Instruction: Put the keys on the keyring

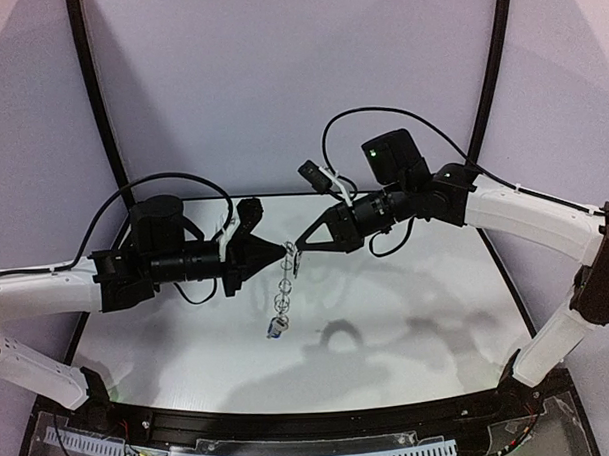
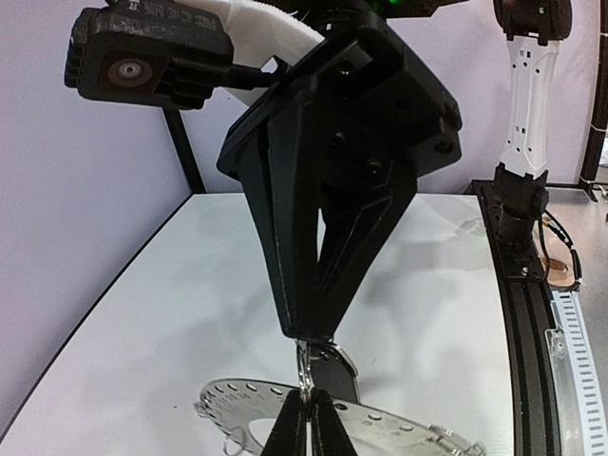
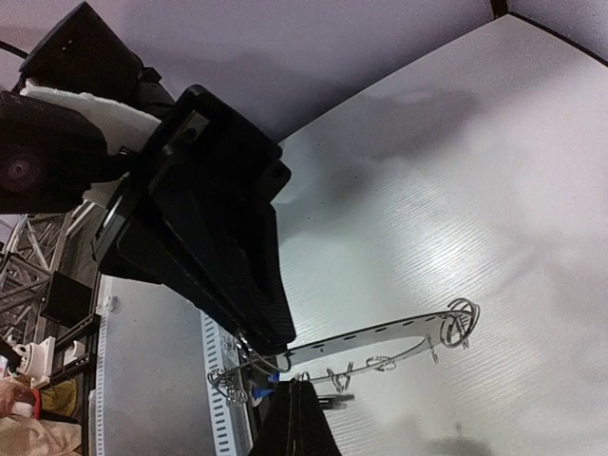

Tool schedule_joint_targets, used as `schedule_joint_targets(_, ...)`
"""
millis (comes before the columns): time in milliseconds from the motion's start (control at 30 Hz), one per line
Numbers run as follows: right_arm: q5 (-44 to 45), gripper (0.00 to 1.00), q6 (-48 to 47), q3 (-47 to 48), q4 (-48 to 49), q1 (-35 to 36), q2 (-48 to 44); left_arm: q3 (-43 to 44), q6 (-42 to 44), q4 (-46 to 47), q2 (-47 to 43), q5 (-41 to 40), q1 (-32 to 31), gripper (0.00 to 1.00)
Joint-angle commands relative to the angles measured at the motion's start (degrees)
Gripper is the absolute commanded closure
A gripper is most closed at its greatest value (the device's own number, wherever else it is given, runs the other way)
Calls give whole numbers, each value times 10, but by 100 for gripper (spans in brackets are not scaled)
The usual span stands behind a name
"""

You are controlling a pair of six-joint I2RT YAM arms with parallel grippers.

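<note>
The keyring (image 1: pixel 284 294) hangs edge-on above the table between both grippers, its wire loops along the rim. My left gripper (image 1: pixel 286 254) is shut on a wire loop at the keyring's top edge; in the left wrist view my fingers (image 2: pixel 293 427) pinch that loop above the perforated disc (image 2: pixel 237 397). My right gripper (image 1: pixel 298 250) meets it tip to tip and is shut on the black key (image 2: pixel 347 372), held against the same loop. The blue key (image 1: pixel 275 330) hangs at the keyring's lower end and shows in the right wrist view (image 3: pixel 255 390) beside the disc (image 3: pixel 380 332).
The white table (image 1: pixel 408 314) lies below, with black rails at its sides and a cable tray (image 1: pixel 292 454) along the near edge. The right arm's base (image 2: pixel 522 228) stands at the table's edge.
</note>
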Motion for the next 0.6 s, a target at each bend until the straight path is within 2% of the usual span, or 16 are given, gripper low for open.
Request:
schedule_joint_targets(0,-36,100,23,16,35,-4,-17,0,15,0,-1,-12,-2,99)
schedule_joint_targets(267,-58,100,42,19,53,-3,-12,11,18,3,16,-12,-2,99)
schedule_joint_targets(567,-11,100,44,17,34,-4,-9,7,20,11,9,-9,-2,99)
